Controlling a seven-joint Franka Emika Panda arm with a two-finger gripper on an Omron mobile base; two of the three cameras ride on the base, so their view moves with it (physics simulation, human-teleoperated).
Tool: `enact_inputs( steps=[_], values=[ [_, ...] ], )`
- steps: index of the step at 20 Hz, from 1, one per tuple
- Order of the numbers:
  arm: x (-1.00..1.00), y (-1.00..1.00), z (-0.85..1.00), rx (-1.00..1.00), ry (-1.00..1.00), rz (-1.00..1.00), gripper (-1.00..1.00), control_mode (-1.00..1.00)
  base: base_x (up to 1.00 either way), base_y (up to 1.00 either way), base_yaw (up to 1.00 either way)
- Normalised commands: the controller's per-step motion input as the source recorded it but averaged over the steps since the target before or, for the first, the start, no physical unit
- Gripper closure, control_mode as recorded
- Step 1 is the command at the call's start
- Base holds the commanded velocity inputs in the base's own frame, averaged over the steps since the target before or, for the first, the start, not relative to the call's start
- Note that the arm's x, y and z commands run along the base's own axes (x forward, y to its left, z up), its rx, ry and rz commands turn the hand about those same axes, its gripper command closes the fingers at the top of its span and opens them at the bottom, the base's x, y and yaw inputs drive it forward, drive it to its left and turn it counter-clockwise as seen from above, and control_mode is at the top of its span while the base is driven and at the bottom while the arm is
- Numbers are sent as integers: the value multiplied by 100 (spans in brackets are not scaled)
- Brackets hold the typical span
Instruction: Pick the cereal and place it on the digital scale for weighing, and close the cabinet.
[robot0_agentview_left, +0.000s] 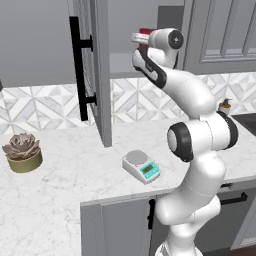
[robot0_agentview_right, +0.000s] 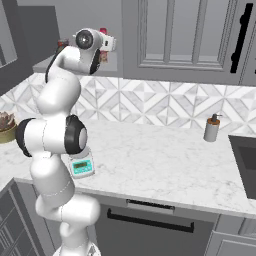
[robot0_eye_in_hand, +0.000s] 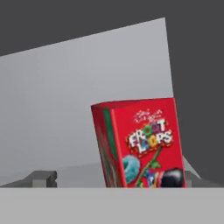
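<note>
The cereal (robot0_eye_in_hand: 142, 144), a red box with a multicoloured picture, stands upright on the shelf inside the cabinet. Its red edge peeks out beside the hand (robot0_agentview_left: 145, 31) (robot0_agentview_right: 103, 31). My gripper (robot0_eye_in_hand: 114, 179) is open at shelf height; the box sits between the fingertips (robot0_eye_in_hand: 41, 178), nearer the right one, and I cannot tell if they touch it. The hand is raised into the cabinet opening (robot0_agentview_left: 139, 38) (robot0_agentview_right: 109, 44). The cabinet door (robot0_agentview_left: 100, 75) stands swung open, its black bar handle (robot0_agentview_left: 75, 70) facing left. The digital scale (robot0_agentview_left: 141, 166) (robot0_agentview_right: 81, 166) lies bare on the counter below.
A potted succulent (robot0_agentview_left: 22, 152) sits at the counter's left. A soap dispenser (robot0_agentview_right: 212, 128) stands by the backsplash near the dark sink (robot0_agentview_right: 245, 160) at the right. Closed upper cabinets (robot0_agentview_right: 180, 35) hang to the right of the open one. The marble counter (robot0_agentview_right: 150, 160) stretches between.
</note>
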Motion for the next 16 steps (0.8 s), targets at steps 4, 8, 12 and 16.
enact_inputs(
  steps=[4,8,12,16],
  values=[
    [36,49,-36,0,-5,4,100,-100,0,0,0],
    [48,69,-23,0,-3,0,100,-100,0,0,0],
    [13,13,-9,0,0,0,100,-100,0,0,0],
    [-44,0,-2,0,-6,0,100,-100,0,0,0]
  ],
)
